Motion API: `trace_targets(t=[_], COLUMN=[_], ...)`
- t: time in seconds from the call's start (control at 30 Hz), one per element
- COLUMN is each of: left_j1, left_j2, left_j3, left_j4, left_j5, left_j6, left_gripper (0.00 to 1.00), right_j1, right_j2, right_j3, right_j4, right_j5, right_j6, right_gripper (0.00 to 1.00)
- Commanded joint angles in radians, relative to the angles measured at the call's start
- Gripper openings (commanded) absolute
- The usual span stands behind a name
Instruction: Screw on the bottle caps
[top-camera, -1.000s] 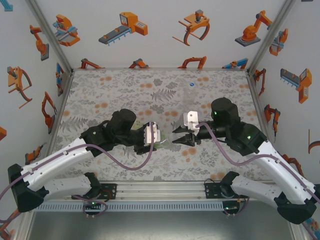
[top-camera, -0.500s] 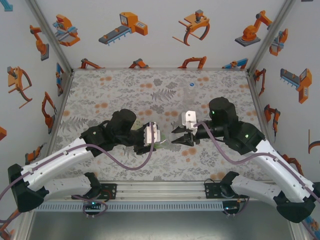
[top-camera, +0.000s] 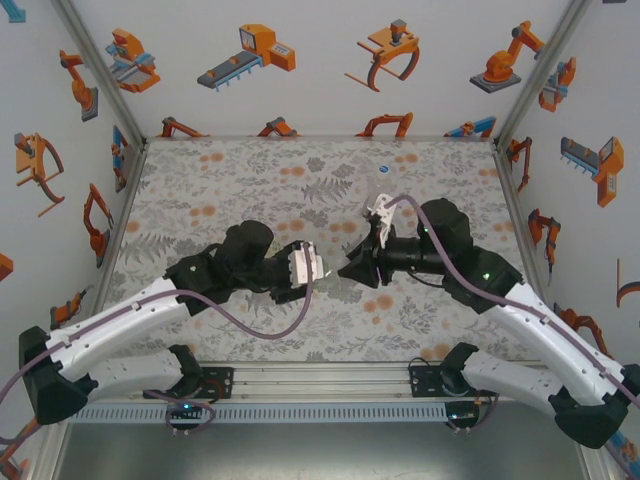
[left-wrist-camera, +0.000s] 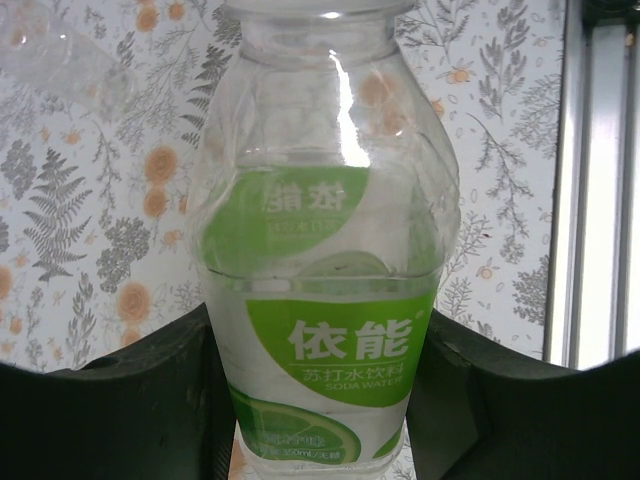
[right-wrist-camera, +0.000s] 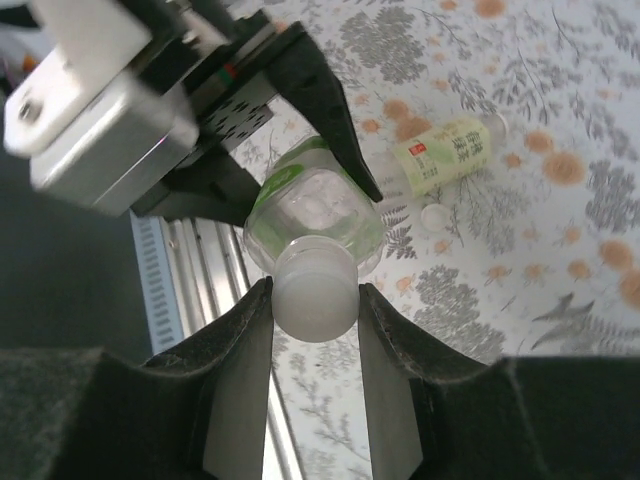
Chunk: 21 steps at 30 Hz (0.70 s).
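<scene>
Between the arms, left claw (left-wrist-camera: 318, 345) clamps the green-label bottle (left-wrist-camera: 335, 240), base in view; right claw (right-wrist-camera: 314, 312) pinches its cap (right-wrist-camera: 312, 290).

clear plastic bottle (left-wrist-camera: 330, 330) between the left gripper's (left-wrist-camera: 318, 345) black fingers carries a green-and-white label. between the right gripper's (right-wrist-camera: 315, 292) black fingers, a whitish round plastic cap (right-wrist-camera: 313, 305). behind both: tablecloth (left-wrist-camera: 100, 200) of grey ferns, orange flowers.

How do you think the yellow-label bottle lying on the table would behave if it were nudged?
Lying on its side, the yellow-label bottle would probably roll across the table. It looks clear and empty, so it is likely light and skids easily. Its thin plastic wall may dent under a squeeze.
</scene>
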Motion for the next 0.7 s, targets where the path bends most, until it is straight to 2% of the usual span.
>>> trace_targets(t=[0.0,0.13,0.2,0.27,0.37,0.43,0.53,0.67], left_j1=[-0.009,-0.009,-0.009,-0.009,-0.009,-0.009,-0.008,-0.007], left_j2=[0.011,0.034,0.045,0.055,0.062,0.062,0.055,0.044], left_j3=[0.028,0.028,0.028,0.034,0.04,0.037,0.03,0.025], left_j4=[0.163,0.193,0.211,0.222,0.224,0.227,0.224,0.196], left_j5=[-0.005,-0.053,-0.072,-0.083,-0.089,-0.09,-0.086,-0.082], left_j6=[-0.004,0.0,0.003,0.008,0.012,0.012,0.014,0.021], left_gripper=[0.0,0.0,0.0,0.0,0.0,0.0,0.0,0.0], right_j1=[0.008,0.007,0.007,0.007,0.007,0.007,0.007,0.007], right_j2=[0.055,0.123,0.145,0.153,0.166,0.173,0.16,0.103], right_j3=[0.03,0.092,0.084,0.059,0.026,0.03,0.042,0.04], right_j4=[-0.079,-0.207,-0.224,-0.197,-0.092,-0.076,-0.069,-0.004], right_j5=[0.195,0.284,0.31,0.304,0.275,0.284,0.339,0.404], right_j6=[0.406,0.716,0.894,1.047,1.159,1.172,1.146,0.993], right_gripper=[0.0,0.0,0.06,0.08,0.1,0.12,0.2,0.39])
